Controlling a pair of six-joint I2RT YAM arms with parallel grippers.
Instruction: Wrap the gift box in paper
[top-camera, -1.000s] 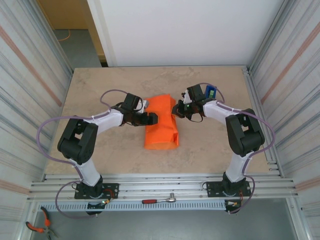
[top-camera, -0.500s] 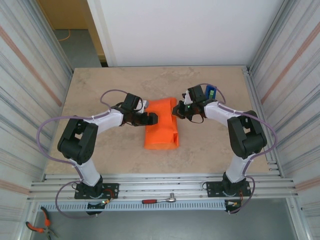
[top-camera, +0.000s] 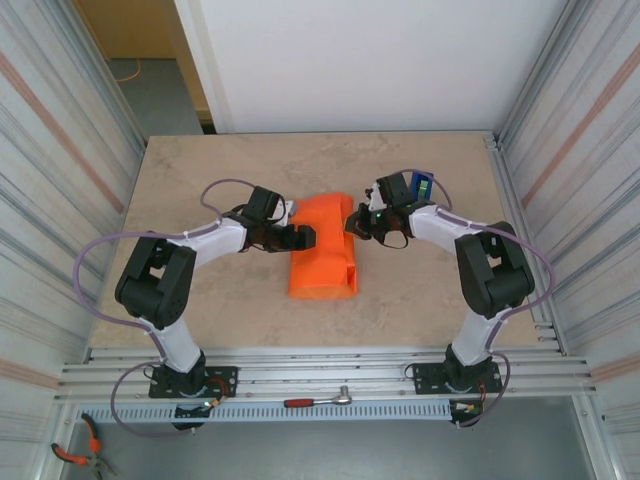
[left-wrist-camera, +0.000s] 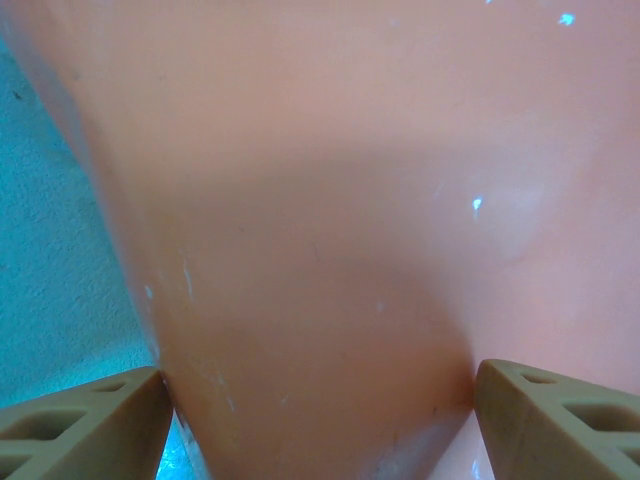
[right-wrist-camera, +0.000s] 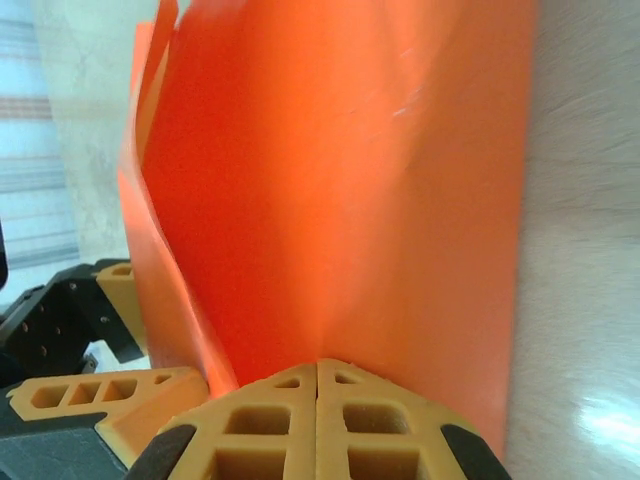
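Both arms reach inward; left claw (top-camera: 303, 237) spread wide, right claw (top-camera: 350, 221) fingers pressed together.

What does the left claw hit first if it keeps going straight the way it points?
Most likely the paper: it sits right ahead between the open left claw's fingers, apparently already at contact. Depth is hard to judge this close.

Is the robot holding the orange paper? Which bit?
The right gripper is shut, pinching the right edge of the paper. The left gripper stands wide around the paper's left side; whether it grips it cannot be told.
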